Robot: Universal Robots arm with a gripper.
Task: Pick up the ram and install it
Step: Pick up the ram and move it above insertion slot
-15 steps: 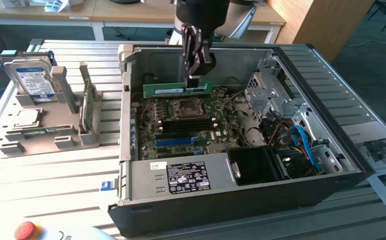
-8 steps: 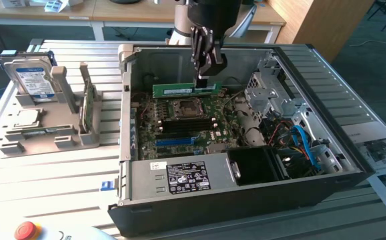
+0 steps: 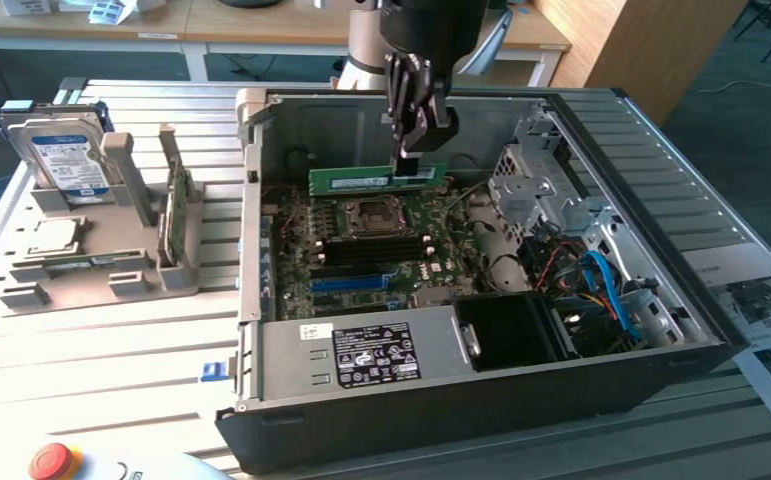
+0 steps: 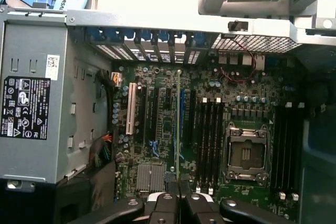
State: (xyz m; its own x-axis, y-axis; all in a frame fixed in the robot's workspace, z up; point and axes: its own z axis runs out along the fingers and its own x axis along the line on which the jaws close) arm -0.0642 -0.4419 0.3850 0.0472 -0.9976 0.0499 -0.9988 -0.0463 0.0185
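Observation:
My gripper is shut on the ram, a long green stick with a white sticker, gripped near its end on the exterior view's right. The stick hangs level and on edge inside the open computer case, above the motherboard and its empty processor socket. In the wrist view the ram shows edge-on as a thin line running out from between my fingers. It lies beside and parallel to the black memory slots, apart from them.
A grey holder on the exterior view's left carries a silver hard drive, a square processor chip and another green board. The case holds a power supply, a drive cage and blue cables. A red button sits in front.

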